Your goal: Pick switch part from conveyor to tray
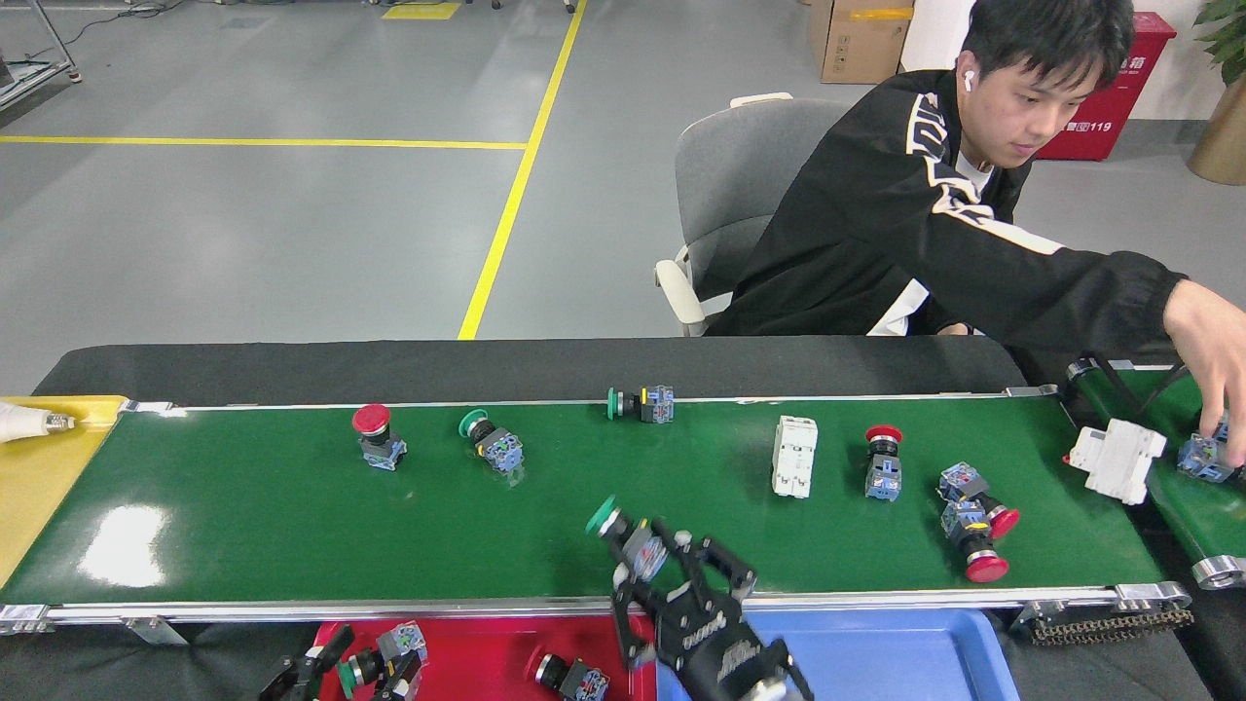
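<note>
Gripping a green-capped push-button switch (623,534) above the glossy green conveyor belt's (292,506) near rail, the right gripper (650,557) pinches it; the left gripper (375,672), cut off by the frame's bottom edge over the red plastic tray (477,647), releases another switch (387,657).

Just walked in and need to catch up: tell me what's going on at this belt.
The right gripper holds a green-capped switch in its jaws near the conveyor's front rail, by the blue tray. The left gripper releases another switch over the red tray, where one switch already lies. More switches and a white breaker lie on the belt. A person's hand reaches onto the side belt.
</note>
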You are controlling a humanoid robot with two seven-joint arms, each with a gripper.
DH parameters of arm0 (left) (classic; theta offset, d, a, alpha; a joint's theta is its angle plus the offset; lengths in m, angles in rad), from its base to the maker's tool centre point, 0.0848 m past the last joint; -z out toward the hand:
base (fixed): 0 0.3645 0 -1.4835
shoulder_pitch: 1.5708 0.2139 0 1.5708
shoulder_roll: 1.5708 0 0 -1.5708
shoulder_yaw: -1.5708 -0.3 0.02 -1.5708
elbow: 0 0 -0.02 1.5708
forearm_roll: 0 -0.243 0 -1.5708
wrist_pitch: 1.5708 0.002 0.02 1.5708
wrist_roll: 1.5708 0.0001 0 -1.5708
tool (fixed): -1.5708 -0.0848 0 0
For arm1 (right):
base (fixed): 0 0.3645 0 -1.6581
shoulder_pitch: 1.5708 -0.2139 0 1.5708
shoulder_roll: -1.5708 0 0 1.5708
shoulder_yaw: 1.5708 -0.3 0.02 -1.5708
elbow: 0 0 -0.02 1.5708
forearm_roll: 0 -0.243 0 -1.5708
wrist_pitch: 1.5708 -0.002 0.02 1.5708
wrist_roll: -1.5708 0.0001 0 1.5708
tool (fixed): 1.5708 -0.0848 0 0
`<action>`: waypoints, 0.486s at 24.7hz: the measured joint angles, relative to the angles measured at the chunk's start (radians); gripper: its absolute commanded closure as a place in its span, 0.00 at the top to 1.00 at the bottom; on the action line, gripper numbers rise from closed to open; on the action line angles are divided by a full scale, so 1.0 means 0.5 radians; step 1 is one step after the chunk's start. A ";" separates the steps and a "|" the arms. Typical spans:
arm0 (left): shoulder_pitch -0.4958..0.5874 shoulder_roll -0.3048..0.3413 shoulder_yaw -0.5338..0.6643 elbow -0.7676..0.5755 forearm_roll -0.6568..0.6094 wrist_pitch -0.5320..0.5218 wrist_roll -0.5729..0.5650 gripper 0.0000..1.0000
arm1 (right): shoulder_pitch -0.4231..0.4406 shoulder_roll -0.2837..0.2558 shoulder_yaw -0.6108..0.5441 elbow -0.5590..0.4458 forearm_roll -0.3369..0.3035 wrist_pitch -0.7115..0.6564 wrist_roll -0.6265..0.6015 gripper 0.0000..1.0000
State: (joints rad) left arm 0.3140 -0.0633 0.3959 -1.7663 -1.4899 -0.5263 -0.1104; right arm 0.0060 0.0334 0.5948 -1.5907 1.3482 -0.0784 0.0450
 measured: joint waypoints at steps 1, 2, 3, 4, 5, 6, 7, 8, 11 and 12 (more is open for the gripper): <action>-0.011 -0.007 0.043 0.000 0.027 0.078 -0.001 1.00 | 0.000 0.013 0.001 0.000 0.000 -0.013 0.022 0.99; -0.020 -0.004 0.079 0.000 0.067 0.143 -0.005 1.00 | -0.002 0.017 0.000 0.000 0.000 -0.017 0.040 0.99; -0.023 0.000 0.100 0.000 0.103 0.185 -0.010 1.00 | -0.007 0.017 -0.003 0.000 -0.001 -0.021 0.054 0.99; -0.023 0.005 0.107 0.000 0.119 0.211 -0.012 1.00 | -0.021 0.017 -0.007 0.000 -0.002 -0.024 0.060 0.99; -0.025 0.009 0.111 0.000 0.125 0.238 -0.015 1.00 | -0.040 0.017 -0.011 0.001 -0.004 -0.023 0.066 0.99; -0.037 0.011 0.112 0.002 0.125 0.259 -0.018 1.00 | -0.069 0.017 -0.014 0.001 -0.006 -0.019 0.066 0.99; -0.091 0.010 0.109 0.022 0.119 0.279 -0.021 1.00 | -0.093 0.017 -0.017 0.001 -0.007 -0.013 0.067 0.98; -0.169 0.011 0.102 0.061 0.097 0.306 -0.022 1.00 | -0.101 0.017 -0.020 0.002 -0.007 -0.006 0.067 0.98; -0.522 0.072 0.073 0.345 -0.081 0.397 -0.023 1.00 | -0.139 0.033 -0.169 0.006 -0.009 0.037 0.070 0.98; -0.654 0.097 0.067 0.467 -0.147 0.424 -0.025 1.00 | -0.166 0.036 -0.248 0.006 -0.009 0.088 0.070 0.98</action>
State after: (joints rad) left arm -0.0129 -0.0148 0.4295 -1.5330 -1.5635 -0.3143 -0.1228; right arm -0.0769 0.0515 0.4706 -1.5878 1.3437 -0.0342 0.0801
